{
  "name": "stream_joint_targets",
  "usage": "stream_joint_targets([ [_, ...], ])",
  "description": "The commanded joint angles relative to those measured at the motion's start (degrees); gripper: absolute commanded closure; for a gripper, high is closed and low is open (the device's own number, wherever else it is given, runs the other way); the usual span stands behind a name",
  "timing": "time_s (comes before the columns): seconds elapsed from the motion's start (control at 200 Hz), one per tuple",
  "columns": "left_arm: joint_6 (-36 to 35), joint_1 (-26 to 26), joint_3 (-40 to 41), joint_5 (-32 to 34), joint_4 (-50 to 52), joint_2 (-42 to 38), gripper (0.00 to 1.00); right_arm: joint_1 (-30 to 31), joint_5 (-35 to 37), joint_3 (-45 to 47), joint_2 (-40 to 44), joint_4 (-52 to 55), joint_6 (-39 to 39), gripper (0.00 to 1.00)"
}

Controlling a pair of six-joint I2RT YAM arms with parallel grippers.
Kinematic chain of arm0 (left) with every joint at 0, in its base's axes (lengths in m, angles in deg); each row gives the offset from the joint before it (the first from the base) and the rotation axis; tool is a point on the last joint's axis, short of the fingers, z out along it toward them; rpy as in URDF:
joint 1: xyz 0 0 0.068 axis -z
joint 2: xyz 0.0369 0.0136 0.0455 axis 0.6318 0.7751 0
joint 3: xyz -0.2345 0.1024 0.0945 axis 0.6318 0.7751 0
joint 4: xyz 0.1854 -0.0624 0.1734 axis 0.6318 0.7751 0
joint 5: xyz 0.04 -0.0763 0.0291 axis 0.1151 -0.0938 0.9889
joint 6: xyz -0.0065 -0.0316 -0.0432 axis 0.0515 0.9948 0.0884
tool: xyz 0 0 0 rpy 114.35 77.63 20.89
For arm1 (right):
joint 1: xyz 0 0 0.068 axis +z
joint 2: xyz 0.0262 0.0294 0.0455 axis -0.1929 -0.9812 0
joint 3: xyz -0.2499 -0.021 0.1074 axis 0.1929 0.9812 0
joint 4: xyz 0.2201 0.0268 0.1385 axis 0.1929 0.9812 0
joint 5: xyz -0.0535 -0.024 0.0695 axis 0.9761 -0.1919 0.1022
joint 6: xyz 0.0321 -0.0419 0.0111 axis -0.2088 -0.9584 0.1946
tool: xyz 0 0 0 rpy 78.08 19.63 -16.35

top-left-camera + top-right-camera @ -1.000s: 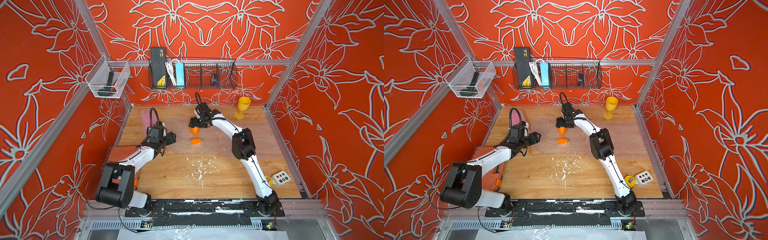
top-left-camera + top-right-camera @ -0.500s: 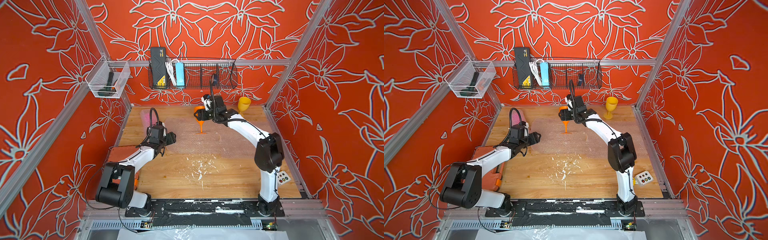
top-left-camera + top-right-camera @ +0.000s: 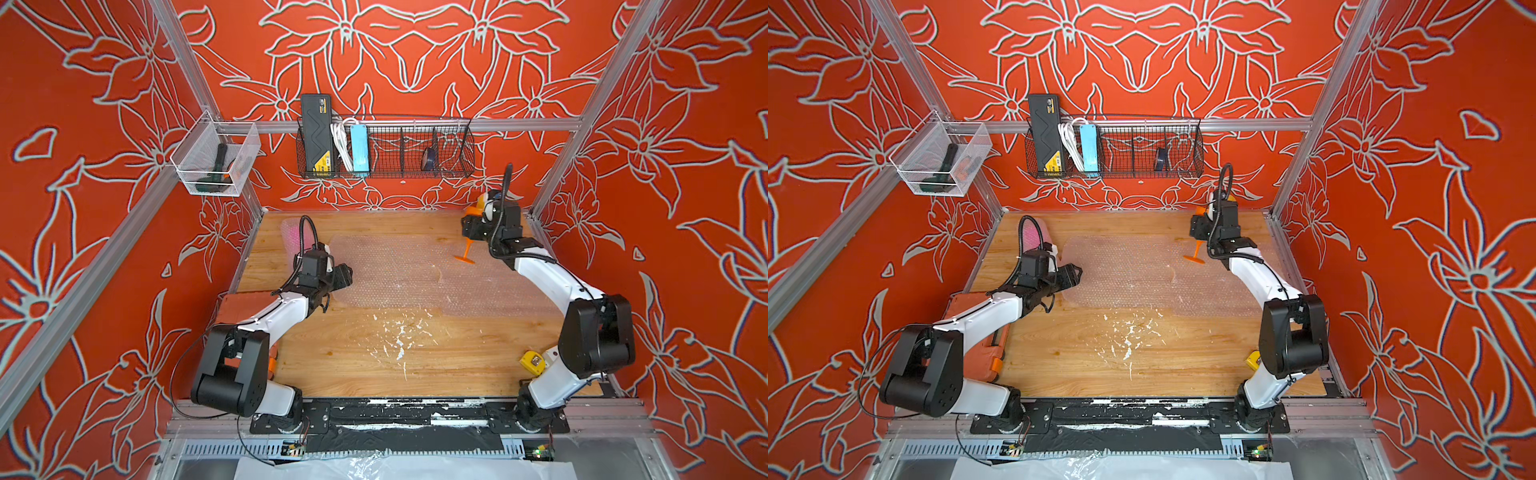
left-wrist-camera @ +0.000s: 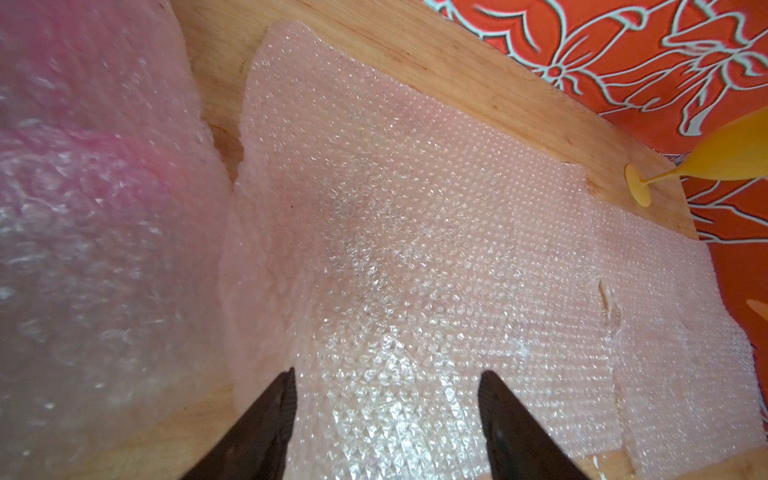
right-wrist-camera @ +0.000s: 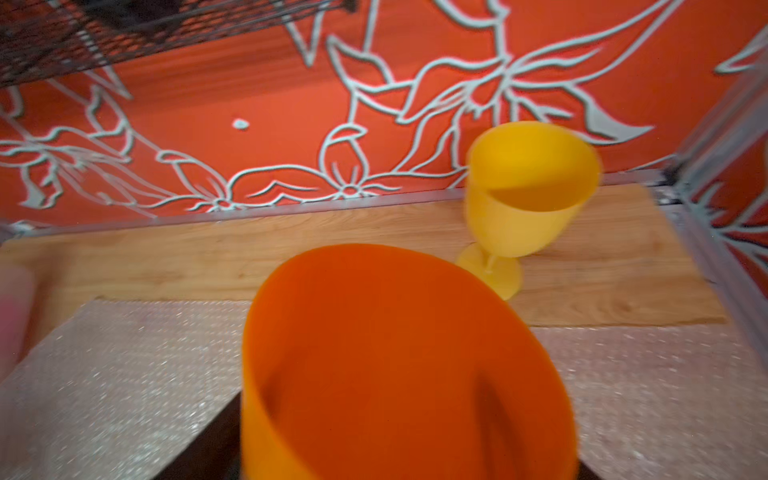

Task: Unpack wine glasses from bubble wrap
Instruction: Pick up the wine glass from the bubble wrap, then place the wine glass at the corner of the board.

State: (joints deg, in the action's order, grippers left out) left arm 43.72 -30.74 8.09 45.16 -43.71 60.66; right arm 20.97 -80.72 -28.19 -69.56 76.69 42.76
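Two of three look unwrapped from up top, yeah? Where's the orange goblet [image 3: 468,246] sitting? —rik

Both top views: the right pincer [image 3: 477,224] is clamped round its bowl at the back right. The stem points down, a bit tilted, and the foot is low over the flat bubble wrap [image 3: 395,274]. Can't tell if it touches. The left pincer [image 3: 1073,276] hovers spread wide over the sheet's left edge with nothing in it. —jo

And the pink one? —rik

Left wrist view: the wrapped pink goblet [image 4: 104,199] is a roll just beside the flat sheet. From above it lies back and left of that pincer, long axis roughly front to back, and the left arm is way nearer. My guess is that's the next job. The yellow goblet [image 4: 715,160] shows at the far corner. —jo

Right wrist? —rik

The orange bowl fills it, empty. The yellow one stands upright on bare tabletop [image 5: 208,257] just beyond, also empty. I reckon setting orange beside it means reaching further into that corner.

Wall stuff: the wire basket [image 3: 453,153] has a black box [image 3: 316,133], a white cable [image 3: 340,145] and a blue block [image 3: 359,147]. The clear bin [image 3: 189,164] holds a dark tool [image 3: 216,166]. —jo
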Motion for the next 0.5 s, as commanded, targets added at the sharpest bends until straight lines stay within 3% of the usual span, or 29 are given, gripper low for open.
stream_joint_targets([
  [0.0,0.26,-0.28,-0.06,-1.42,-2.03,-0.45,0.32,-2.93,4.58,1.58,1.23,-4.55,-1.55,0.22],
  [0.495,1.17,-0.27,-1.00,-4.79,-4.09,1.81,0.32,-9.98,20.32,-2.42,-12.28,-27.16,-12.87,0.18],
])
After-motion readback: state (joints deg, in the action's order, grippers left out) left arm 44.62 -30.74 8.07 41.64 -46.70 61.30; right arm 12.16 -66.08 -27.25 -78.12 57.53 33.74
